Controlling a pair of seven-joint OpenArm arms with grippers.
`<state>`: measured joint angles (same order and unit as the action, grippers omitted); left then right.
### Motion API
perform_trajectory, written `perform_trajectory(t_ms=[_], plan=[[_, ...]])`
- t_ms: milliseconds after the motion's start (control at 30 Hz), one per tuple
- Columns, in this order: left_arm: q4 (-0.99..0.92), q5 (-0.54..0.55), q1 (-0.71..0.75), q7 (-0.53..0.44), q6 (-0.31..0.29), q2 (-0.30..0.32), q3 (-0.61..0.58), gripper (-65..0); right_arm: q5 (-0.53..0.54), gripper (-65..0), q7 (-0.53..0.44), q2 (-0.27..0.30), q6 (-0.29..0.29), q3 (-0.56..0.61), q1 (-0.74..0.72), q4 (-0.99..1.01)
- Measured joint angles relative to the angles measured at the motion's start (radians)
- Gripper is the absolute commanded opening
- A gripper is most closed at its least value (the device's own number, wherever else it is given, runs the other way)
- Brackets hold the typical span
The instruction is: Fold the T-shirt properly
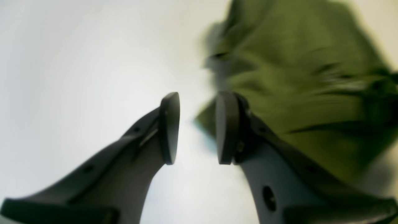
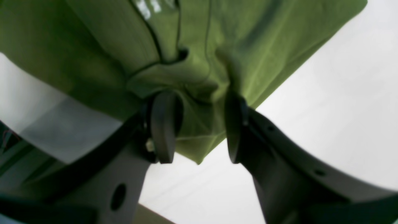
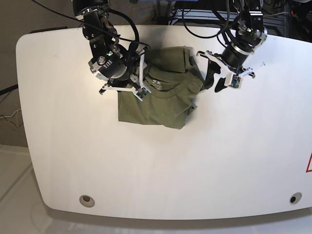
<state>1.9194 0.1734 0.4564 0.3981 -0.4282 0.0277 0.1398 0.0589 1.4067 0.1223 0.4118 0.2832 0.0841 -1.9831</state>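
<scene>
Cloth sits bunched at the far middle of the white table (image 3: 161,161): the T-shirt (image 3: 158,100), olive green, lies partly folded with its neckline and pale label toward the far edge and its body running back toward the near side. Its near hem is roughly straight and parallel to the table's long edges; the far right corner is crumpled. Wide bare tabletop lies on the near side and to both ends, while the far edge, crowded with cables (image 3: 195,19), is close behind the shirt.

The right gripper (image 2: 199,127) stands at the shirt's upper left side in the base view. Its jaws are parted, with a fold of shirt fabric lying between them near the neckline seam; whether they pinch it I cannot tell.

The left gripper (image 1: 194,127) is at the shirt's far right corner in the base view. Its jaws are apart with a tip of the shirt and bare table showing between them, the shirt's edge just beside one finger; it holds nothing.
</scene>
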Motion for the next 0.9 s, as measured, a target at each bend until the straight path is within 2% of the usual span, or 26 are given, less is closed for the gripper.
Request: perform_trajectory(t_ms=[200,267,467,567,733,900], plan=[[-0.006,-0.001,0.065,-0.208,0.001,-0.005,-0.001,-47.6,-0.003,-39.9,0.001,0.004,0.000,-0.001,-0.002,0.012],[-0.015,-0.001,0.068,-0.243,0.001,-0.002,0.003,-47.5,-0.002,-39.9,0.001,0.005,0.000,0.000,-0.002,0.013],[-0.037,-0.002,0.068,-0.256,0.000,0.000,0.009,-47.1,-0.003,-39.9,0.001,0.003,0.000,0.000,-0.002,0.013],[-0.047,-0.007,0.067,-0.257,0.001,0.001,0.023,-42.4,-0.003,-39.9,0.001,0.003,0.000,-0.001,-0.003,0.013],[-0.073,-0.101,0.064,-0.258,0.005,0.005,0.013,-34.6,-0.003,-39.9,0.001,0.003,0.000,-0.001,-0.002,0.013],[-0.096,-0.153,0.065,-0.257,-0.001,0.000,-0.009,-33.9,-0.003,-39.9,0.000,0.003,0.000,0.000,-0.003,0.013]])
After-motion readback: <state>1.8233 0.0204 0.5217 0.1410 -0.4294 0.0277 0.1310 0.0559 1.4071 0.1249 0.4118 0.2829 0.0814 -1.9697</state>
